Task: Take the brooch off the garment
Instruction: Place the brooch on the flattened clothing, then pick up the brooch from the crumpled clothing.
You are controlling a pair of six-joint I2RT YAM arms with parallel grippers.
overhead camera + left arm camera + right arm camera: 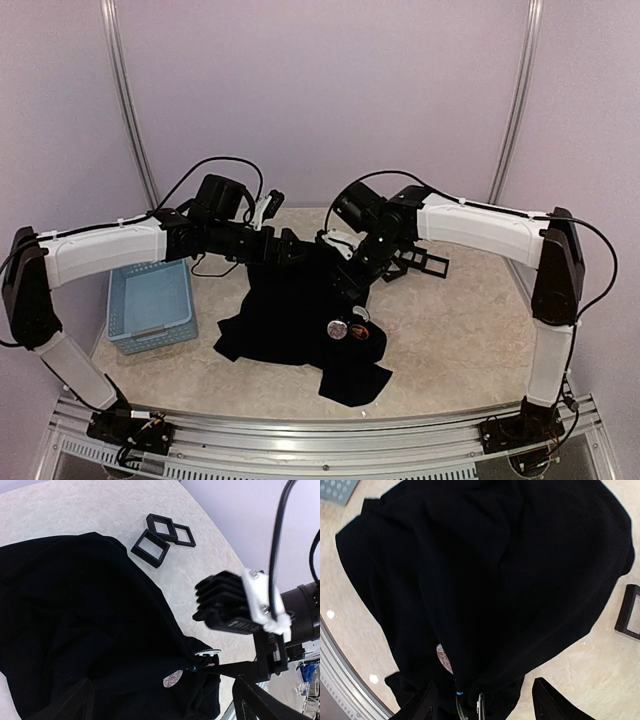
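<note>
Reaching over garment (280, 320), left arm (105, 250) and right arm (480, 228) converge; left jaws wide, right jaws parted.

Robot lab booth, plain lilac walls (320, 90), aluminium frame rail (330, 435), marble-pattern tabletop (460, 340)

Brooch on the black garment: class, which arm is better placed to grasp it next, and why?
Right. The right fingers, open, hang just over the brooch, which shows close ahead of them on the garment. From above, the left fingers sit farther off, at the garment's far edge.
</note>
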